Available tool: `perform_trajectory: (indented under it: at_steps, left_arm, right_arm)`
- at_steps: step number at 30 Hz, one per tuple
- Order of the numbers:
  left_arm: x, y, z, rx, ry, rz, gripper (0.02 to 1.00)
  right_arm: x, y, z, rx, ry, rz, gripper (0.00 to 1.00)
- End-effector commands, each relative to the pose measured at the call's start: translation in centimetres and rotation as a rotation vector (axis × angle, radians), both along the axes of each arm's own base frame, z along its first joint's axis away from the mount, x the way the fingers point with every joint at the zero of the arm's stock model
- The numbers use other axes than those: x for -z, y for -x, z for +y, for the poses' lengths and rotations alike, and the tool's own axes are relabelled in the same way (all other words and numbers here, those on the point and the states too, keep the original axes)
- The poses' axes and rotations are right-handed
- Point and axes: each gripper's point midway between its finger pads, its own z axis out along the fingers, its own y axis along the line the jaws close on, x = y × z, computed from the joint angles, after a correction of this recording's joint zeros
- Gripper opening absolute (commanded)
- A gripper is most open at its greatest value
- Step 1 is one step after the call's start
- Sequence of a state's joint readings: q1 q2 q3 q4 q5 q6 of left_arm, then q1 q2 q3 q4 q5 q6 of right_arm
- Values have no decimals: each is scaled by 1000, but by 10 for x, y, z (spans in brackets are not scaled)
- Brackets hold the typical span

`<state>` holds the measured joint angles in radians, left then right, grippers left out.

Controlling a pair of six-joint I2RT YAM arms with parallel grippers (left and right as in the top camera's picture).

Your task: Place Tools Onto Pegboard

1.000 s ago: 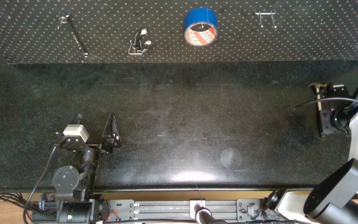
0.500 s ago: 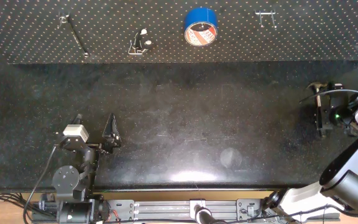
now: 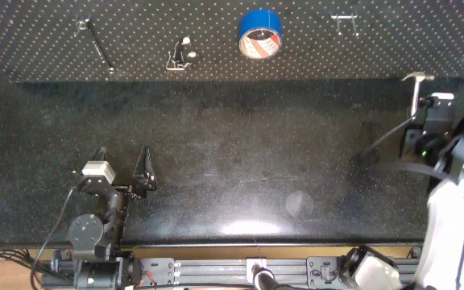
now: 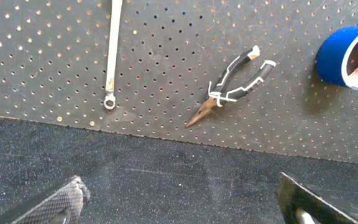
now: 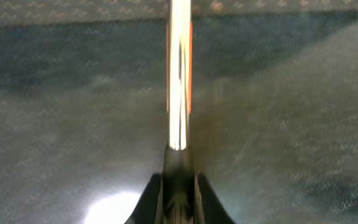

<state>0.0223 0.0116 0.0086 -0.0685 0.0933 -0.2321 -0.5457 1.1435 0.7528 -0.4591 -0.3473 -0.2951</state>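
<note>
The right gripper [image 5: 178,190] is clamped shut on the hammer [image 5: 179,74], whose shaft runs straight out from the jaws toward 12 o'clock. The top view adds the hammer head [image 3: 417,77] at the edge of the pegboard [image 3: 216,40]. An empty double hook [image 3: 344,22] lies at about 10 o'clock from the head, nearer this arm. The left gripper [image 3: 123,159] rests wide open and holds nothing.

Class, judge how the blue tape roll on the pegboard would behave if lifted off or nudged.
The blue tape roll is a round ring, so off the pegboard it would probably roll if set on edge. Its thick wound band looks stiff, likely keeping shape when squeezed. The hollow core suggests it is fairly light.
</note>
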Motion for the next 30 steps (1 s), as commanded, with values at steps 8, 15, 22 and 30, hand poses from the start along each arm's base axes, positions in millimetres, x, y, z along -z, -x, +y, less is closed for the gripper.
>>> perform_trajectory:
  at_steps: [8,15,22,30]
  left_arm:
    - [1,0,0,-3,-6,1,993]
    - [1,0,0,-3,-6,0,993]
    - [1,0,0,-3,-6,0,993]
    - [1,0,0,-3,-6,0,993]
  right_arm:
    - [-98,-84,149,-322,-133,-749,75]
    - [-76,-148,130,-227,-100,-705,75]
    - [-69,-157,144,-253,-113,-689,976]
    - [-92,-49,148,-265,-93,-817,976]
